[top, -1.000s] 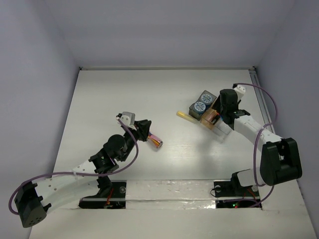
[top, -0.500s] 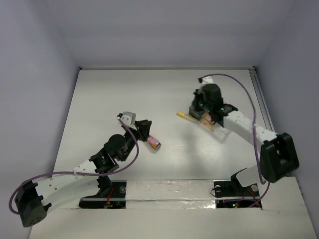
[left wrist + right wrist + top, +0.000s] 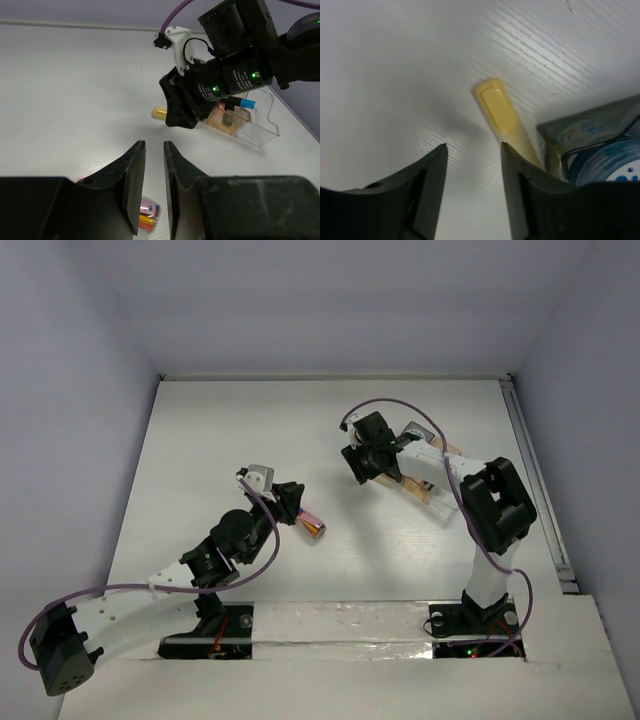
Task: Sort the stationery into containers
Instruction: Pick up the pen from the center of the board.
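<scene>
While the left end effector [image 3: 153, 147] hovers empty near the pink-capped clear tube [image 3: 148, 218], the right end effector [image 3: 472, 150] hangs spread over the yellow highlighter [image 3: 500, 107] on the counter [image 3: 395, 75], just beside the dark grey tray [image 3: 580, 130] — probably light, stiff, slick; grip mid-barrel.

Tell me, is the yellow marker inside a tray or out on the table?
Out. The yellow marker lies flat on the white table, just beside the dark grey tray.

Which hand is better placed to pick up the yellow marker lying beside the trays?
The right hand: open, hovering directly over the yellow marker; the left hand is far off, by the pink-capped tube.
</scene>
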Tool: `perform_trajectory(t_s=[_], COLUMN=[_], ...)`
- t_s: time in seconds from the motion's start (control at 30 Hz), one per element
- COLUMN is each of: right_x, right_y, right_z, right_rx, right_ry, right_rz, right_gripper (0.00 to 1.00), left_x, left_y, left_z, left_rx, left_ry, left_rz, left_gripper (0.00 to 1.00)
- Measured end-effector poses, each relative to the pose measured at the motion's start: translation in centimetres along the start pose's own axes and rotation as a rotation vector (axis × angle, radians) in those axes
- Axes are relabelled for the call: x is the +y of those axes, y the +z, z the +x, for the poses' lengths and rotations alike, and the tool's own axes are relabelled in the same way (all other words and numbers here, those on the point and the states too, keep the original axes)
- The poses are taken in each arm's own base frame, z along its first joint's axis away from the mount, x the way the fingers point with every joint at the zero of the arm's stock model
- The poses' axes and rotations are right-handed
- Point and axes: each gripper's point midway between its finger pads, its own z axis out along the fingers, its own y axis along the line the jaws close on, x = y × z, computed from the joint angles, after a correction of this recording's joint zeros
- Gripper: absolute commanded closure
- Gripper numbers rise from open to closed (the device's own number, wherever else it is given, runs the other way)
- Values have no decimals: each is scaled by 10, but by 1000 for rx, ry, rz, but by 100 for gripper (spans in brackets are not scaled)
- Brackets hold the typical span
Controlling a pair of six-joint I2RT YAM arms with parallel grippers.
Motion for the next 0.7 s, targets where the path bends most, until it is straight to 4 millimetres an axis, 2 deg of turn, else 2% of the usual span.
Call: perform_trajectory(t_s=[0.07, 0.2, 0.33, 0.5, 0.7], right_x=[-5, -8, -8, -11, -13], right_y=[-2, -3, 12, 32, 34], right_z=[-1, -12, -22, -6, 2], right_rx=[9, 2, 8, 74, 107], right_ry=[-18, -58, -96, -126, -135], right_rz=[16, 22, 17, 26, 38], right_gripper=[39, 38, 38, 38, 40], left_x=[0, 0, 0, 1, 1], left_y=[0, 0, 0, 0, 0], left_z=[1, 3, 3, 4, 5], left_rx=[5, 10, 11, 14, 17], left_ry=[2, 5, 5, 7, 9], left_rz=[2, 1, 0, -1, -2], left_gripper=[81, 82, 81, 82, 82])
